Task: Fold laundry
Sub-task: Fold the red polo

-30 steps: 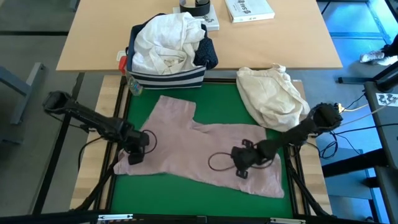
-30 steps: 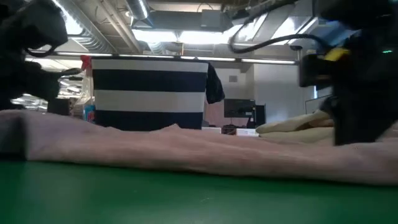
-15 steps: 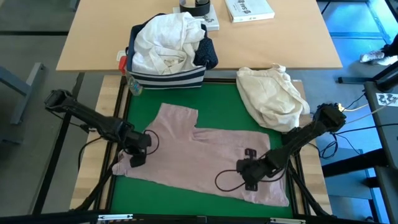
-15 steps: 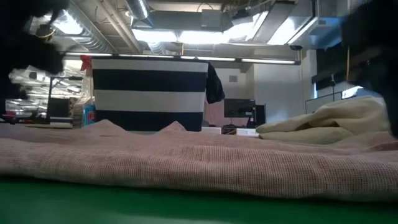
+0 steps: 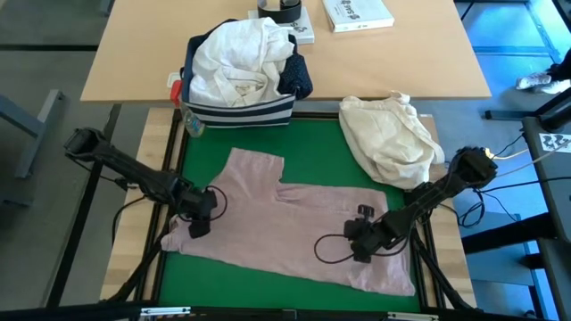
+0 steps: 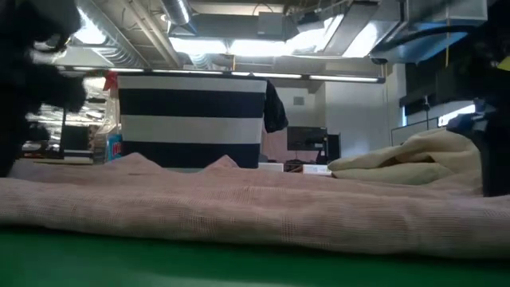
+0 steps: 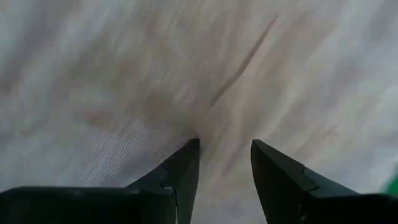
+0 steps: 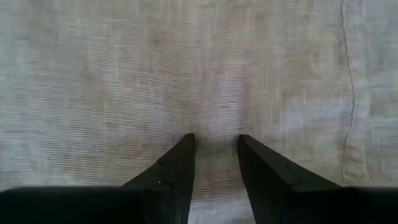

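High view: the pale pink top [image 5: 285, 227] lies spread flat on the green mat [image 5: 312, 156]; the left gripper [image 5: 198, 221] presses it at nine o'clock, the right gripper [image 5: 364, 239] at four o'clock. Low view: the top [image 6: 239, 211] spans the foreground. Wrist views: both grippers' fingers [image 7: 180, 168] [image 8: 177, 165] stand slightly parted, tips on the fabric, pinching nothing.

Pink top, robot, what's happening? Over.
Left gripper and right gripper both open, over pink top. Top flat on green mat. Nothing blocking.
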